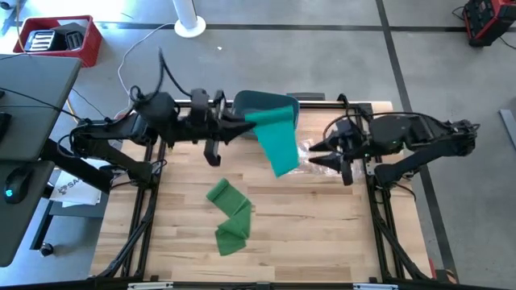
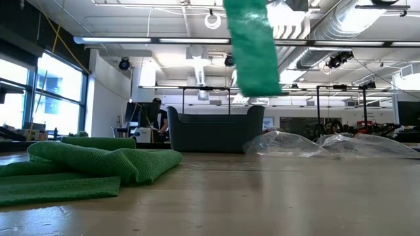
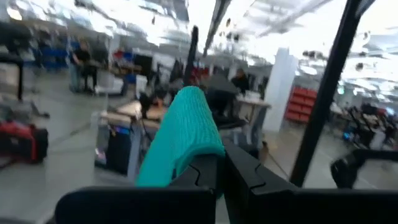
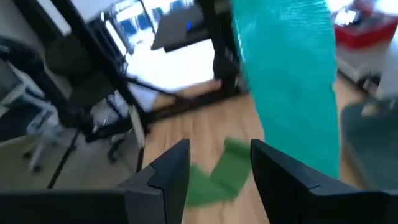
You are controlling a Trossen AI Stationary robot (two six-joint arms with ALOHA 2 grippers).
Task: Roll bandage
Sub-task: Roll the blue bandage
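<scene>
- Left gripper [image 1: 242, 122]: clamped tight on the top end of a green bandage [image 1: 276, 138], which hangs below it.
- Right gripper [image 1: 310, 155]: fingers parted, empty, just beside the hanging strip.

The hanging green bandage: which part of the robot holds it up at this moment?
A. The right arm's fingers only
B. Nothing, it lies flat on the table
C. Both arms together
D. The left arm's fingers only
D: the left gripper is shut on the top end of the hanging green bandage, while the right gripper is open beside it, holding nothing.
</scene>
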